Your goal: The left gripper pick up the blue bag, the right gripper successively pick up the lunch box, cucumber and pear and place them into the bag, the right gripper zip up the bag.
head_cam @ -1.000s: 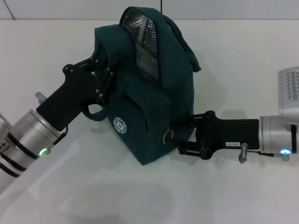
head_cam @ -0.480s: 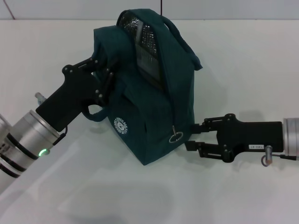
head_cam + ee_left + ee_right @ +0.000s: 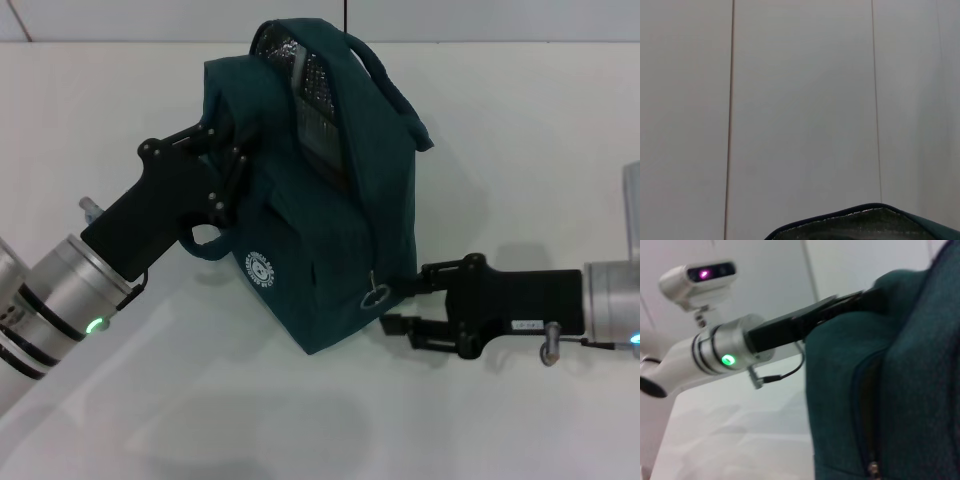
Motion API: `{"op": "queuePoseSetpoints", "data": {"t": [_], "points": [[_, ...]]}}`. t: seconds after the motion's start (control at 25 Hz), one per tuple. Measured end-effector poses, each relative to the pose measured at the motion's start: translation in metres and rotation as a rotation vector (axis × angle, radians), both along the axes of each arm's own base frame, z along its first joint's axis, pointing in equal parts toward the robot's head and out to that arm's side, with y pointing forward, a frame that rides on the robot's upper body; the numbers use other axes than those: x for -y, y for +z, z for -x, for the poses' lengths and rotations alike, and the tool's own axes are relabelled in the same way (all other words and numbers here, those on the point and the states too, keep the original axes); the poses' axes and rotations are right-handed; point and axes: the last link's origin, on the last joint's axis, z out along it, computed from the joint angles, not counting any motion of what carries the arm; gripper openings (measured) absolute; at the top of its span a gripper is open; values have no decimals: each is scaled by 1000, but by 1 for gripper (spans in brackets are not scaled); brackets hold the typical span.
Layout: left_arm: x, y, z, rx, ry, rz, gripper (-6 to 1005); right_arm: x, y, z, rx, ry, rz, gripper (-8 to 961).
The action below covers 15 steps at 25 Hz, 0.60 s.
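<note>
Though logo unreadable, blue bag (image 3: 330, 230).

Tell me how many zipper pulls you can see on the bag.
1. A ring-shaped pull hangs on the bag at its lower corner nearest the right pincer, just beside its fingertips. Another pull may be hidden at the top opening.

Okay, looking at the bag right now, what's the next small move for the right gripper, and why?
Probably ease the right gripper a little toward the zipper ring and close on it. The ring hangs free at the low end of the blue bag, the top still gapes, showing silver lining, and the left gripper holds the bag.
</note>
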Motion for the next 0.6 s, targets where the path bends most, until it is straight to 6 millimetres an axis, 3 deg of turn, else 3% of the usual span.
{"op": "queuePoseSetpoints", "data": {"t": [0.6], "points": [[-2, -2, -3, 4, -3, 8, 157, 3, -8, 9, 2, 41, 30, 347]]}}
